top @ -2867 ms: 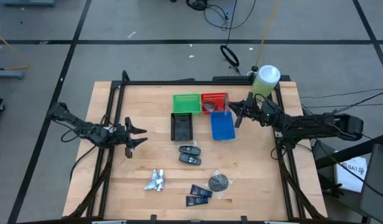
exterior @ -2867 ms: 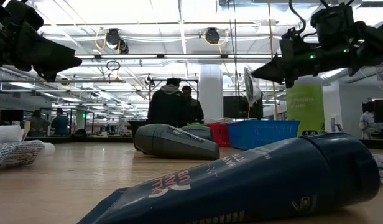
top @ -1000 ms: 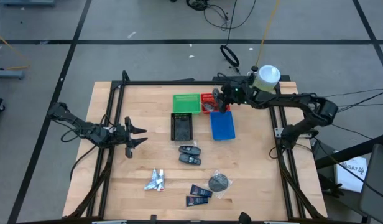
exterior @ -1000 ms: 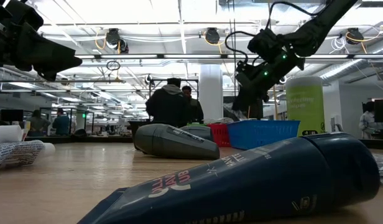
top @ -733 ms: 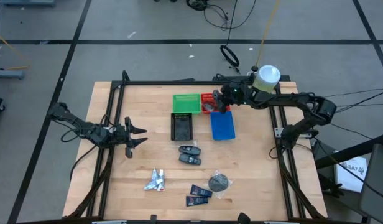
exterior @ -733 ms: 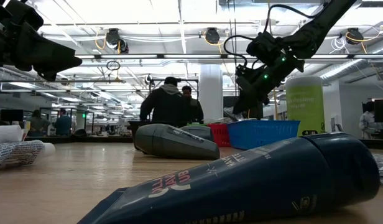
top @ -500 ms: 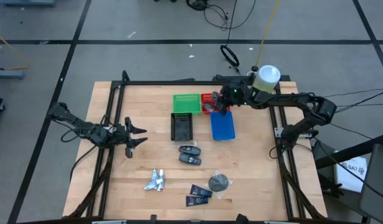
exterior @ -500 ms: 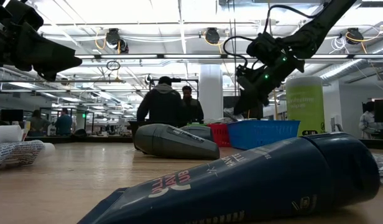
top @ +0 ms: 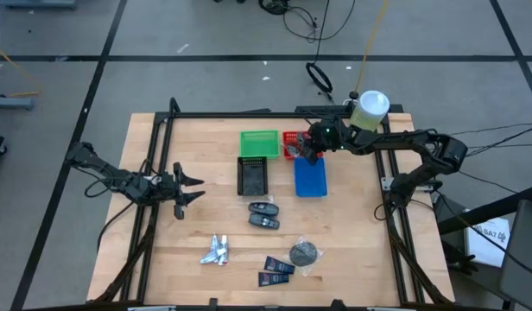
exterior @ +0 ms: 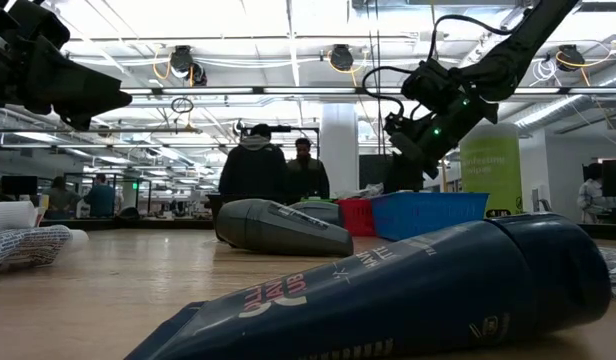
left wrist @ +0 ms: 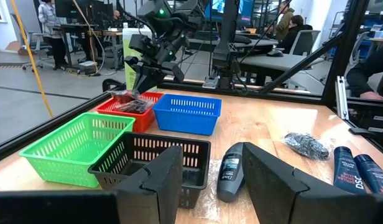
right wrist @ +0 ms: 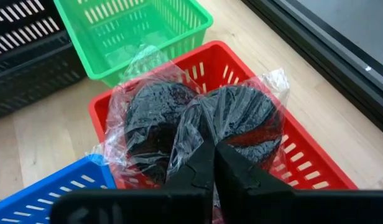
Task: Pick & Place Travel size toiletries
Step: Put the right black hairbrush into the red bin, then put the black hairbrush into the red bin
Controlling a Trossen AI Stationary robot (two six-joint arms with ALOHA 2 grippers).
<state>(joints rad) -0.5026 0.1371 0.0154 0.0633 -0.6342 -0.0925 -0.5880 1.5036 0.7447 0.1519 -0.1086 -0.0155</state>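
My right gripper (top: 307, 150) hangs over the red bin (top: 289, 136), shut on a clear-wrapped dark round disc (right wrist: 244, 121). A second wrapped disc (right wrist: 153, 118) lies beside it in that bin. On the table rest two black oval pieces (top: 264, 215), silver mini tubes (top: 216, 250), two navy tubes (top: 275, 271) and a grey disc (top: 305, 253). My left gripper (top: 186, 187) stands open at the table's left side, level, touching nothing. My right gripper pinches the clear wrap (right wrist: 205, 134) of the dark disc at the wrap's near edge, between its two shut fingers (right wrist: 196, 171). The fingers slant down from the table's right side. The disc sits low over the red bin, against the other wrapped disc.
A green bin (top: 259, 142), a black bin (top: 253, 175) and a blue bin (top: 310, 176) stand around the red one. A large pale-green bottle (top: 369, 111) stands at the far right corner. People move in the room beyond the table (exterior: 253, 170).
My right gripper has sunk toward the red bin and shifted a little toward the table's middle, staying shut on the wrapped disc, which has come lower with it.
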